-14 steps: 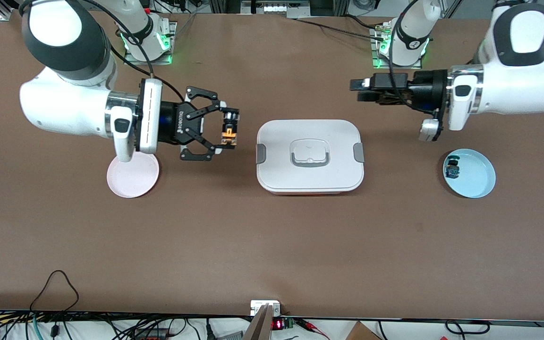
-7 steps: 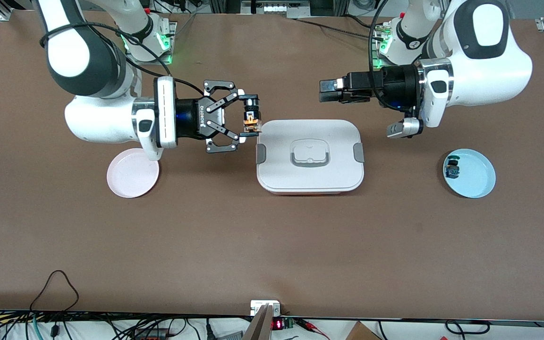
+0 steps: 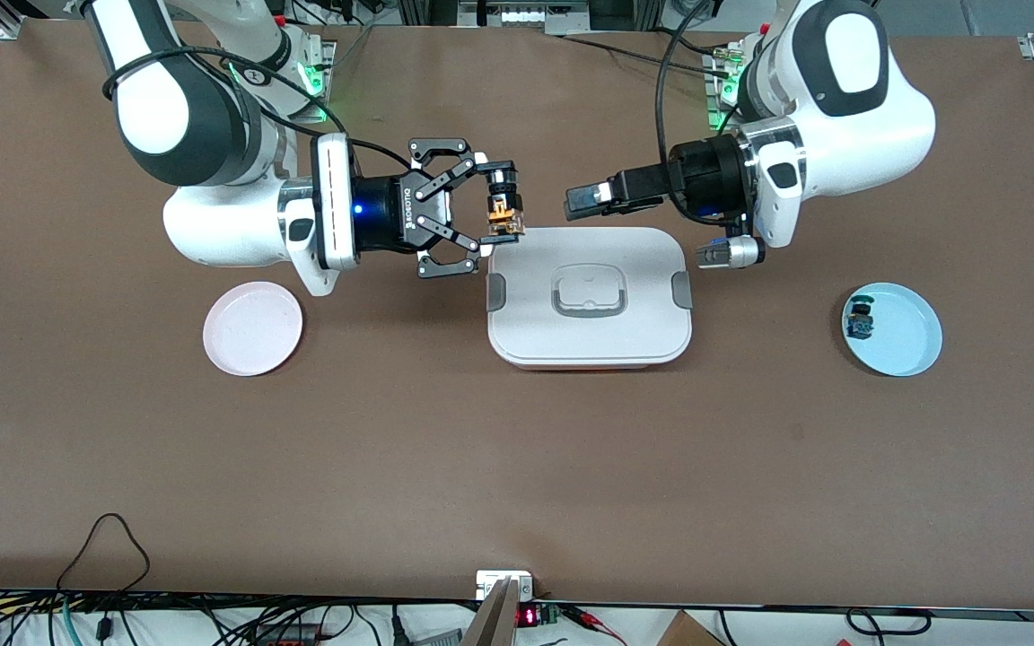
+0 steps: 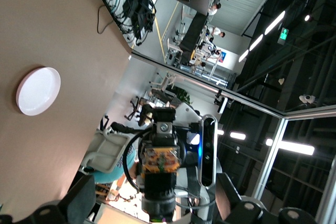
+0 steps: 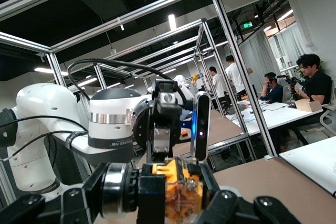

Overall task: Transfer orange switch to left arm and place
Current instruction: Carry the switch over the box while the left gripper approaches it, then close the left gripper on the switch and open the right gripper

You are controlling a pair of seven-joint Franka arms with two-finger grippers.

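The orange switch [image 3: 503,216] hangs in the air, pinched in my right gripper [image 3: 503,217], which is shut on it. It hovers over the corner of the white box [image 3: 589,260] at the right arm's end. In the right wrist view the switch [image 5: 181,190] fills the space between the fingers. My left gripper [image 3: 571,204] is open and points at the switch from above the box's edge near the bases, with a short gap between them. The left wrist view shows the switch [image 4: 159,161] straight ahead, between its spread fingers [image 4: 80,202].
A pink plate [image 3: 252,328] lies on the table at the right arm's end. A light blue plate [image 3: 907,336] at the left arm's end holds a small blue-and-black switch [image 3: 860,321]. The box stands mid-table between the two plates.
Both arms have swung in toward the box. The right gripper carried the switch from just beside the box to its corner. The left gripper came over from near the box's back corner at the left arm's end.
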